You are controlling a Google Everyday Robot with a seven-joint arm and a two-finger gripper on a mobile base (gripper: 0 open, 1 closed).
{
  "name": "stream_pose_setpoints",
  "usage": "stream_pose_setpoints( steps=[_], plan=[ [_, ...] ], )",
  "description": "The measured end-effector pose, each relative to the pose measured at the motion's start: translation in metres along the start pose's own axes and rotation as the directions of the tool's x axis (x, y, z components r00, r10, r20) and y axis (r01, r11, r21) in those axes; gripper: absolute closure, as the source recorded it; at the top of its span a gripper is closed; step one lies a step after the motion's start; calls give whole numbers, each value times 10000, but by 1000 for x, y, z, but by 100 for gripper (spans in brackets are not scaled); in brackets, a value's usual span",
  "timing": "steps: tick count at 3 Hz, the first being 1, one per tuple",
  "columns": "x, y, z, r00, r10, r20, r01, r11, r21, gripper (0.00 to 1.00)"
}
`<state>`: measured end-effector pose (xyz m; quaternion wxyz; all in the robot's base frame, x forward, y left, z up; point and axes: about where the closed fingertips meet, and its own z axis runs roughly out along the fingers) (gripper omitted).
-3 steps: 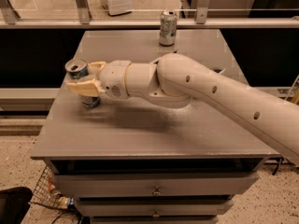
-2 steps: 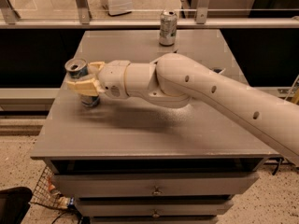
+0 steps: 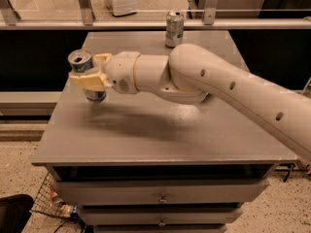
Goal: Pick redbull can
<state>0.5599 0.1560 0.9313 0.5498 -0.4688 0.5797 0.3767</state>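
Note:
The redbull can, a slim blue-and-silver can with a silver top, is near the left edge of the grey table. My gripper reaches in from the right and is shut on the can's middle, with cream fingers on both sides. The can tilts slightly, and its blue bottom shows below the fingers, at or just above the table top. The gripper hides the can's middle.
A shorter silver-and-green can stands at the table's far edge, right of centre. A glass railing runs behind the table. Drawers are under the top. A wire basket sits on the floor at lower left.
The gripper and the can it holds have moved up a little. The silver-and-green can has not moved.

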Motion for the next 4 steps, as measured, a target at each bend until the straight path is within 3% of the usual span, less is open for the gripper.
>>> stream_pose_setpoints(
  steps=[2,4],
  plan=[
    [-74,7,-29,9954,-950,111,947,9952,266,100],
    [-115,33,-22,9781,-2079,-84,2077,9781,-145,100]
  ],
)
